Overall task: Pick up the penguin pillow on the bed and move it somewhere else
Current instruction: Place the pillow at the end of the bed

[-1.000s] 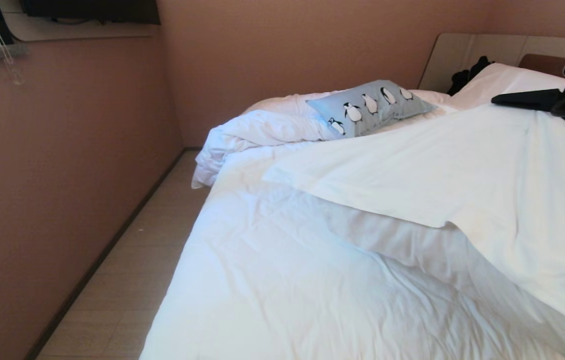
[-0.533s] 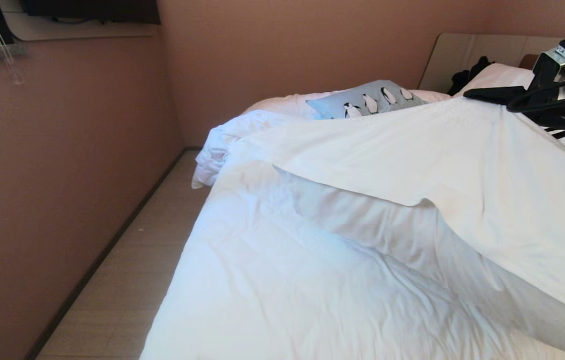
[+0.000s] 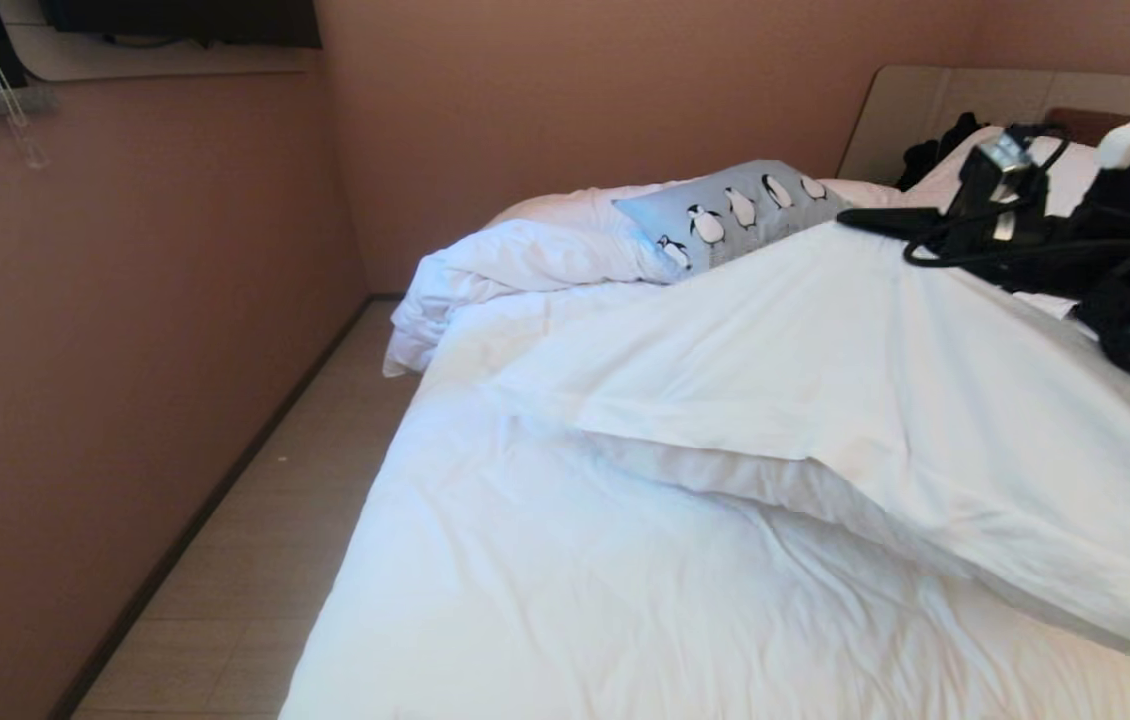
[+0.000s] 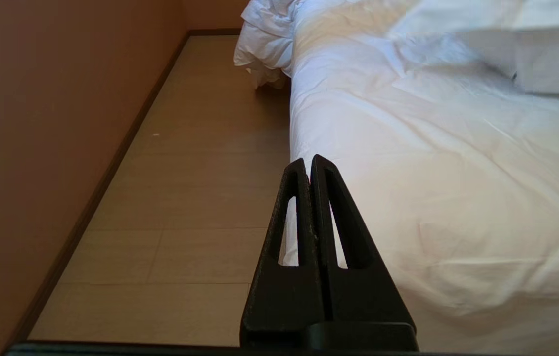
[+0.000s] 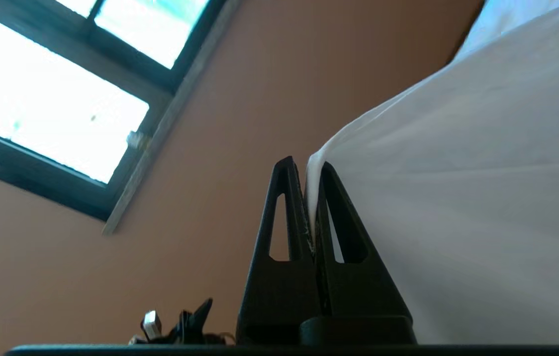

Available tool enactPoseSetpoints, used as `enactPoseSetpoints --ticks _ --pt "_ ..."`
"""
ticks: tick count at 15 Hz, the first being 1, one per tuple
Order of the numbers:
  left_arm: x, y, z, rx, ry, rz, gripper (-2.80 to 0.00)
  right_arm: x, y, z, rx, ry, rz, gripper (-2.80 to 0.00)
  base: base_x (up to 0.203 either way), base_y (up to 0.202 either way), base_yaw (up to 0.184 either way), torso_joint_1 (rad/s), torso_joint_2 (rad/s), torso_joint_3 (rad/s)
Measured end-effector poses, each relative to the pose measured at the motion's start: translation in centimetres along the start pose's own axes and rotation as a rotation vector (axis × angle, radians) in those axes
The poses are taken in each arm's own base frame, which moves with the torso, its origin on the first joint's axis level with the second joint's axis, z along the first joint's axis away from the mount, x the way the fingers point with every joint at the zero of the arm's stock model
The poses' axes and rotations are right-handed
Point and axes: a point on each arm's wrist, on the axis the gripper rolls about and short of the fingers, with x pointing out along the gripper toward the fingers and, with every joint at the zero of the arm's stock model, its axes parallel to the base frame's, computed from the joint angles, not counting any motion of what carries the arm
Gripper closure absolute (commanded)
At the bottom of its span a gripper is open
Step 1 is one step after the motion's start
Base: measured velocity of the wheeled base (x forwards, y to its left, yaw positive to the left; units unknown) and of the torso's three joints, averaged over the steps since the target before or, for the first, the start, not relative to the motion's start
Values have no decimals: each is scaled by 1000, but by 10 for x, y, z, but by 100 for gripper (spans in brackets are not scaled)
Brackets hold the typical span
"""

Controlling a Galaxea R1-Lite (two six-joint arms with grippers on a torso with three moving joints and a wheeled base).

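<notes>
Pink-walled room, bed (image 3: 565, 600) with rumpled white duvet. Right tool (image 3: 850, 220), clamped on white bedding (image 3: 825, 400), lifts it. Raised bedding covers the lower corner of the penguin pillow (image 3: 735, 210) at 11 o'clock; left tool (image 4: 309, 165) shut, empty.

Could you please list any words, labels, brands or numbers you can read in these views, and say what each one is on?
None: no view shows readable text.
The penguin pillow on the bed carries only printed penguins, no words.
The right gripper, shut on white bedding, and the left gripper bear no markings.
</notes>
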Motion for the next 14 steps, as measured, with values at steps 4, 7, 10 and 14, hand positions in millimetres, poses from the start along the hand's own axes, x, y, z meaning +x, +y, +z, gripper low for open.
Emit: enactPoseSetpoints --ticks 4,7,10,14 --pt "0 0 0 0 0 0 0 23 -43 -21 7 55 -3 0 0 0 0 0 0 0" --pt "0 0 0 0 0 0 0 30 -55 -27 -57 72 -5 0 0 0 0 0 0 0" --pt "0 0 0 0 0 0 0 40 -60 -35 -102 85 -1 0 0 0 0 0 0 0" --pt "0 0 0 0 0 0 0 56 -64 -45 -110 93 -4 0 0 0 0 0 0 0"
